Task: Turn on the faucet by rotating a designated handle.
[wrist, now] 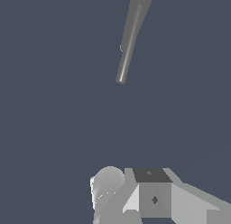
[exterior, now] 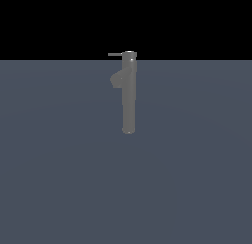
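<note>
Wrist view: the gripper [wrist: 149, 196] appears only in part at the picture's edge, as a pale grey housing with a dark square face and a rounded light-grey piece beside it. Its fingertips lie outside the picture, so whether the fingers are spread or pressed together cannot be told. Nothing is seen held. The gripper is well apart from the faucet [wrist: 131, 38], which shows here as a slim grey post seen obliquely from above, standing on the blue-grey floor [wrist: 54, 105].

Exterior view: no part of the arm appears. The faucet [exterior: 129, 95] stands upright on the floor [exterior: 59, 164], near the middle of the picture, almost all of it seen against the blue-grey floor. A short stubby spout [exterior: 116, 79] bulges from the post's upper part toward the exterior view's left. The handle [exterior: 114, 54], a thin straight rod, sticks out level from the flat round cap [exterior: 129, 53], also toward the exterior view's left, above the spout.
</note>
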`<move>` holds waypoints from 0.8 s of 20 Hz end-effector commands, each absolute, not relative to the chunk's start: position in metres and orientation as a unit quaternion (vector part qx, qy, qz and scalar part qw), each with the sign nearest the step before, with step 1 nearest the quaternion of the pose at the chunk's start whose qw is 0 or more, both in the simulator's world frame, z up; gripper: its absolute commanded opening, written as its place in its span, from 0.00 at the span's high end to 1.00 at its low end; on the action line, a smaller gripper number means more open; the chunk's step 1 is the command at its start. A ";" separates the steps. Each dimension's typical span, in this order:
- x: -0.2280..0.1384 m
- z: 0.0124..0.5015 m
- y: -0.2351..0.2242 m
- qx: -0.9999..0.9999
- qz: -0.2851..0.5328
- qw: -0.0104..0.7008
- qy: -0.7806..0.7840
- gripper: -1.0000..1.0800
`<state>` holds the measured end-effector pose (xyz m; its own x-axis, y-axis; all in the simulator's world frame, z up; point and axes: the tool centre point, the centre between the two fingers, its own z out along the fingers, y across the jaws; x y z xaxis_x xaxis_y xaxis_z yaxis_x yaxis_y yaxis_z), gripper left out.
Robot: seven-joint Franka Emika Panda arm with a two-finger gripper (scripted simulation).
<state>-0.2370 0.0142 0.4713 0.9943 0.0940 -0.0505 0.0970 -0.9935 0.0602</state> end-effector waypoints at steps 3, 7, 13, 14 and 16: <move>-0.223 0.472 0.015 0.998 -0.023 0.031 0.043 1.00; -0.202 0.471 0.017 0.999 -0.021 0.030 0.037 1.00; -0.157 0.466 0.020 0.999 -0.018 0.028 0.022 1.00; -0.149 0.465 0.020 0.999 -0.017 0.027 0.020 1.00; -0.131 0.461 0.021 0.999 -0.016 0.026 0.014 1.00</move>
